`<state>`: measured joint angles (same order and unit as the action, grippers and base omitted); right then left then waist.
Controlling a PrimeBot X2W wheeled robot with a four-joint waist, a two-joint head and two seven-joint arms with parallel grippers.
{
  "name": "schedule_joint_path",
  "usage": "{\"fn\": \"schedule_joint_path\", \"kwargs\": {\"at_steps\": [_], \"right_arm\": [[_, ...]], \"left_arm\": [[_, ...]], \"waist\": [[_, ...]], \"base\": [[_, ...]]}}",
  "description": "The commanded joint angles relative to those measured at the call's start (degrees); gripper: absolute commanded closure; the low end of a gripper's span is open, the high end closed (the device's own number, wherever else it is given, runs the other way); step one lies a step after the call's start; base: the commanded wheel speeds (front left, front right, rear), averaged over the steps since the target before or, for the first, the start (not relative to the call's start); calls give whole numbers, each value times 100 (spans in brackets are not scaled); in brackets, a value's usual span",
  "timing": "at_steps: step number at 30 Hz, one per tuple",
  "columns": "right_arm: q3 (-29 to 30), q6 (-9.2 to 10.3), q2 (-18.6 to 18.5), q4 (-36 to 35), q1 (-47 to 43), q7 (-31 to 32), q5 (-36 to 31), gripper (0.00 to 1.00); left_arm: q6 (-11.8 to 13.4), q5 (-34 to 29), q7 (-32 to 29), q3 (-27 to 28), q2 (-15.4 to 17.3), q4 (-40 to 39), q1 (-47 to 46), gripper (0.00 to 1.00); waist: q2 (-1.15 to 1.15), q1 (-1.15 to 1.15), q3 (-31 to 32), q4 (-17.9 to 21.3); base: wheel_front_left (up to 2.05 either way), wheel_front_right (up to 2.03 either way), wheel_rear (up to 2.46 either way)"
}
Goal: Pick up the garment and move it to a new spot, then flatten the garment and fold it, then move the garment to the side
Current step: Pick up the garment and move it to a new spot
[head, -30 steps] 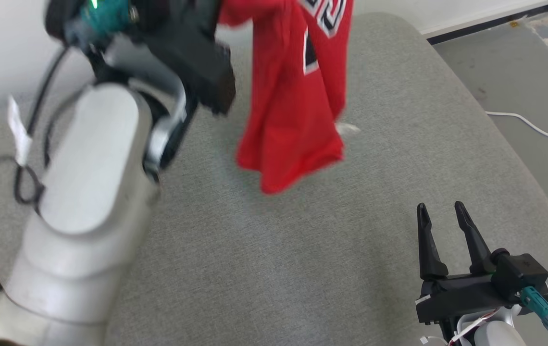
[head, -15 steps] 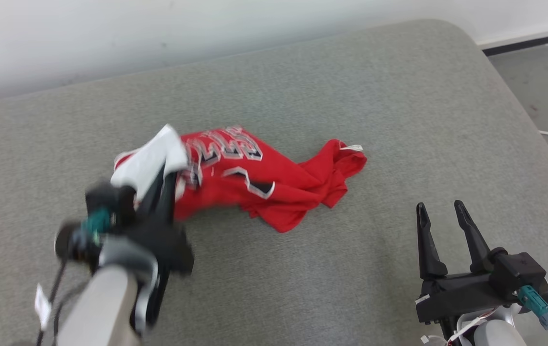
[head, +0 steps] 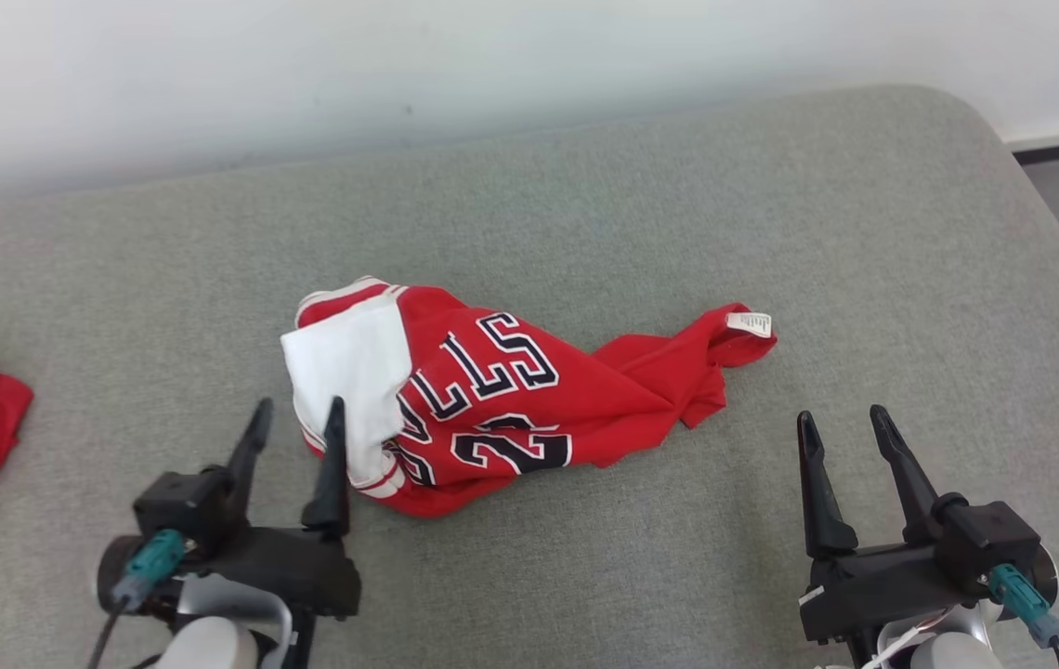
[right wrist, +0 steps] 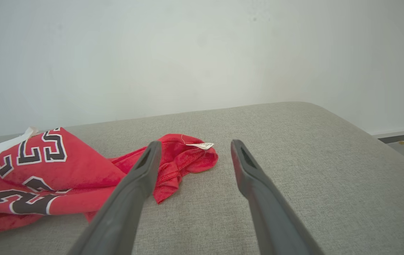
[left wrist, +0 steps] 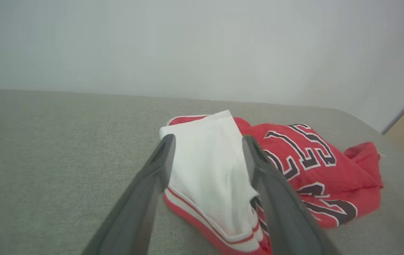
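**Garment point(head: 511, 400) crumpled at frame centre**

I judge the flattening step is in hand. My left gripper point(head: 298, 403) and right gripper point(head: 843, 413), lower in frame, are both empty with jaws apart. Next I need two edges, possibly the white-lined hem.

Black left hand point(head: 299, 405) and right hand point(head: 842, 413), long tapered fingers point(head: 817, 483); teal cable plugs point(head: 1015, 592), pale wrists point(head: 204, 648)
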<state>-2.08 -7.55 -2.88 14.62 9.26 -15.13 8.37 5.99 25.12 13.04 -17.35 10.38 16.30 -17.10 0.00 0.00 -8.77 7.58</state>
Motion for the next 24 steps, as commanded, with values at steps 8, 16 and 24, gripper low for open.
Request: {"fn": "schedule_joint_path", "kwargs": {"at_steps": [8,16,24], "right_arm": [[-27,12,0,-12,-241,33,-65,0],[-60,12,0,-147,-447,128,-66,0],[-111,12,1,-235,-591,194,-17,0]], "left_arm": [[139,-267,214,588,343,-542,482,0],[-115,-569,212,1254,462,-1289,1382,0],[-581,-679,213,1697,394,-1385,1892,0]], "waist": [[0,0,378,-174],[0,0,568,-256],[0,0,646,-374]], "base": [[0,0,0],[0,0,0],[0,0,0]]}}
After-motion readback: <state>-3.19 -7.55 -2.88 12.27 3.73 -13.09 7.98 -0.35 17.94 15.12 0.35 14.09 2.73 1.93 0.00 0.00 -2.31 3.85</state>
